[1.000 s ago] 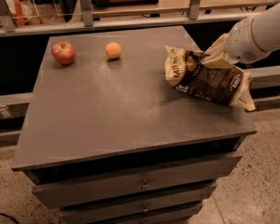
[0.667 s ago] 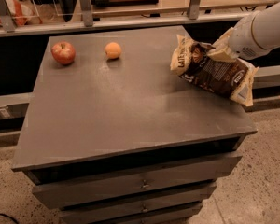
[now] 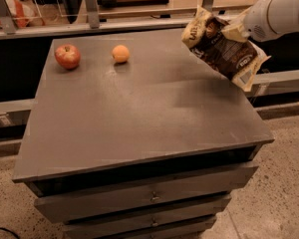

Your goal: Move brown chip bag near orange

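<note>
The brown chip bag point(image 3: 224, 48), dark brown with cream-yellow ends, hangs tilted in the air above the table's far right edge. My gripper point(image 3: 237, 28) comes in from the upper right and is shut on the bag's upper edge, with the white arm behind it. The orange point(image 3: 120, 54) is small, round and pale orange and sits on the grey table point(image 3: 139, 113) at the far left-centre. The bag is well to the right of the orange.
A red apple point(image 3: 67, 56) lies left of the orange near the table's far left corner. The table is a grey cabinet with drawers point(image 3: 149, 198) below its front. A railing point(image 3: 139, 24) runs behind it.
The gripper has lifted the chip bag off the table's right side, up and slightly back. The bag now hangs clear of the surface. The fruits have not moved.
</note>
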You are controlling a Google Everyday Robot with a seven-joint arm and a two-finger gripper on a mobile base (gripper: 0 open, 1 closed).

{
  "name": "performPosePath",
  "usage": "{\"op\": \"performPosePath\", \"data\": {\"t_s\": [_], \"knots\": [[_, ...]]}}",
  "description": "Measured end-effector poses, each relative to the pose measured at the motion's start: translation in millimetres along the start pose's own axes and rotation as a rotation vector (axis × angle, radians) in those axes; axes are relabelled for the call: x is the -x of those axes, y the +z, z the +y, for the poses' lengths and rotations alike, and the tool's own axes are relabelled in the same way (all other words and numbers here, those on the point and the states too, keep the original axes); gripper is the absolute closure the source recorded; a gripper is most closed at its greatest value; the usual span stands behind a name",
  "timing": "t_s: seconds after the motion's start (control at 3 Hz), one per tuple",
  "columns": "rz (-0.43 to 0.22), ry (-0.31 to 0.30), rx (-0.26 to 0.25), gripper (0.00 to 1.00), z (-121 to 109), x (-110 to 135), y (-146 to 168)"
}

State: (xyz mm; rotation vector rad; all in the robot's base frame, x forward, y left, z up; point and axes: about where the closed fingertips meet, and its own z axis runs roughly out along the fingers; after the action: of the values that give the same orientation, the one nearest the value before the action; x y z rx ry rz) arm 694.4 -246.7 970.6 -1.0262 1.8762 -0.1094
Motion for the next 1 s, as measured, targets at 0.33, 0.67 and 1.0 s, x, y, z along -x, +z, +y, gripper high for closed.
{"op": "performPosePath", "data": {"t_s": [0.33, 0.67, 1.0], "knots": [[-0.161, 0.017, 0.013, 1.0, -25.3, 59.2, 1.1], [-0.244, 0.017, 0.089, 1.0, -17.7, 94.9, 12.7], [-0.314, 0.085, 0.214, 1.0, 12.4, 123.2, 48.9]]}}
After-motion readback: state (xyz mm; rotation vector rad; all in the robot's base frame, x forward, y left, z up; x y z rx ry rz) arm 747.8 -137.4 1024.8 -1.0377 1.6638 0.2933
